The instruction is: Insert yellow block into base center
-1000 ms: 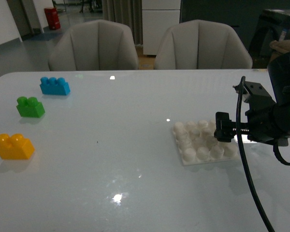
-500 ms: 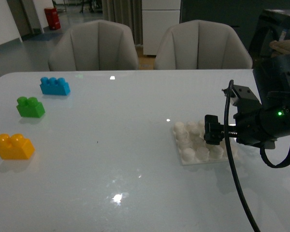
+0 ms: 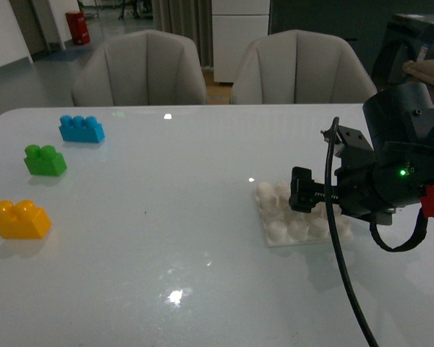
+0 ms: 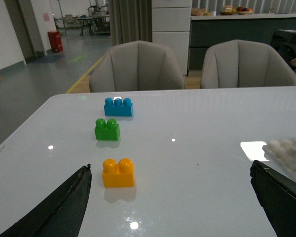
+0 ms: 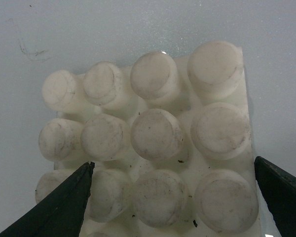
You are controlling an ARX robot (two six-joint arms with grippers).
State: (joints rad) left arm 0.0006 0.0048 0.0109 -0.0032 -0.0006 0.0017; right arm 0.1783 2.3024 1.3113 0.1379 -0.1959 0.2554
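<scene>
The yellow block [image 3: 20, 219] lies alone near the table's left front edge, studs up; the left wrist view shows the yellow block [image 4: 118, 173] too. My left gripper [image 4: 171, 167] is open, hanging back from the block with nothing between its fingers. It is out of the front view. The base [image 3: 278, 217] is a white studded plate right of centre. My right gripper [image 3: 304, 192] hovers over it, open. In the right wrist view the base [image 5: 153, 133] fills the picture and the right gripper [image 5: 173, 163] straddles its studs with dark fingers [image 5: 64, 202] wide apart.
A green brick [image 3: 45, 160] and a blue brick [image 3: 82, 129] sit behind the yellow block on the left. A bright white rectangle [image 4: 253, 149] shows on the table beside the base. Two chairs [image 3: 139, 69] stand behind the far edge. A black cable [image 3: 340, 246] hangs from the right arm.
My right arm has moved left, bringing its gripper from the base's right edge to over the base. The bricks have not moved.
</scene>
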